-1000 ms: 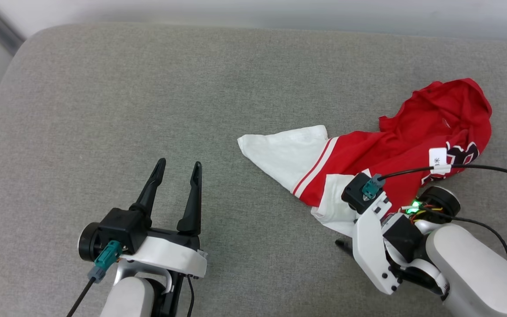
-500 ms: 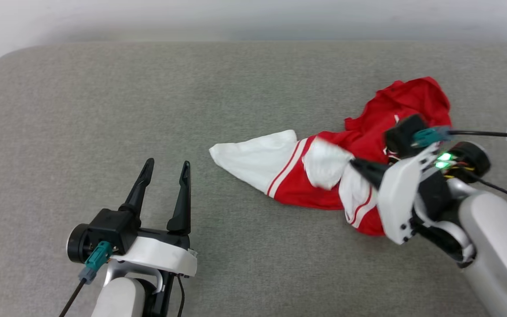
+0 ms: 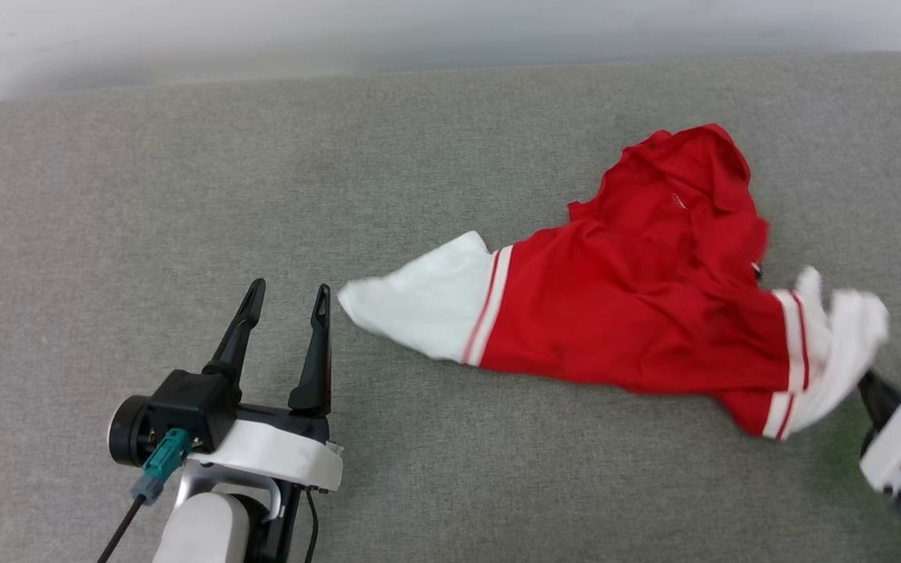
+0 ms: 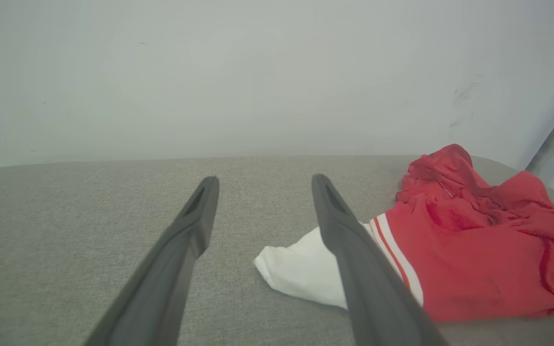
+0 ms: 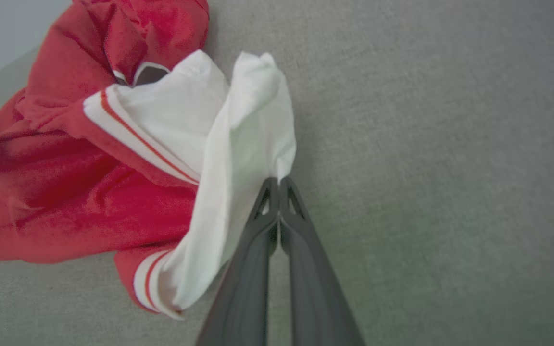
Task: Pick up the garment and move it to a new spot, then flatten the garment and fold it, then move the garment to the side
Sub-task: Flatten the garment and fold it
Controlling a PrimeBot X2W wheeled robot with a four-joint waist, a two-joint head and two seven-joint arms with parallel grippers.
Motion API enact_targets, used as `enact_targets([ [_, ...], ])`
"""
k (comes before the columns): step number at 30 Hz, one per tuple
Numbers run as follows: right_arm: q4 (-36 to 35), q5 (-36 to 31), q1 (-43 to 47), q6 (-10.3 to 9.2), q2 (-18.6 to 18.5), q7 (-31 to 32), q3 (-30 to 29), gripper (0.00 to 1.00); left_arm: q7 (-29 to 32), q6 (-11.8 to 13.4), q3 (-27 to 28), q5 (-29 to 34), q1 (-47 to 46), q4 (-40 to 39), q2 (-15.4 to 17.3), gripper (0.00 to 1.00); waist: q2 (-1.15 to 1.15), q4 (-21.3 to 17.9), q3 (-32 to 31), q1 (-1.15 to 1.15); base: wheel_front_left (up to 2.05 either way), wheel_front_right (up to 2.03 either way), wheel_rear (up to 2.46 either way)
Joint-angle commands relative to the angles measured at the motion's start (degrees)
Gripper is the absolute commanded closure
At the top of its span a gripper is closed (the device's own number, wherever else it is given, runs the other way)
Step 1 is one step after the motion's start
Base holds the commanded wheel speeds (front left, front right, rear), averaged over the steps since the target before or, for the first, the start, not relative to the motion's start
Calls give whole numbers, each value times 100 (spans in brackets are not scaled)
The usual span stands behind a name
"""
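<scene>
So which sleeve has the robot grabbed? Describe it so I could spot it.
On the grey cushion lies a red shirt, toward its right side. The sleeve is the white one at the shirt's right end, pinched in the shut right hand. Unlike the other sleeve, which lies flat and points at the open left hand, it is bunched up.

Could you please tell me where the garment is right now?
In the head view the garment lies crumpled right of centre on the grey cushion, one white sleeve pointing toward the open left hand, the other pinched in the right hand.
</scene>
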Motion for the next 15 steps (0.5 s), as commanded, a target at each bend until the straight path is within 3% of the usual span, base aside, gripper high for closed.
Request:
enact_targets([
  [1,111,-88,223,-2,207,-13,-286,100,12,37,5,-8,43,-35,35,0,0,-24,7,0,0,0,0],
  [4,416,-227,422,-2,545,-45,-765,100,42,53,6,-23,60,-64,55,0,0,-59,20,0,0,0,0],
  [5,475,-299,420,-1,599,-102,-832,93,53,48,0,-18,54,-69,71,0,0,-68,26,0,0,0,0],
  [6,517,-304,384,-1,656,-181,-894,73,66,54,4,-18,49,-75,81,0,0,-84,31,0,0,0,0],
  [7,568,-327,351,-1,716,-257,-922,20,73,64,7,-25,47,-80,90,0,0,-102,31,0,0,0,0],
  [8,587,-378,323,-1,757,-360,-931,0,77,70,5,-25,44,-84,100,0,0,-114,27,0,0,0,0],
  [15,163,-749,304,-1,913,-1839,-931,0,80,113,31,-103,121,-35,128,0,0,-113,-185,0,0,0,0],
])
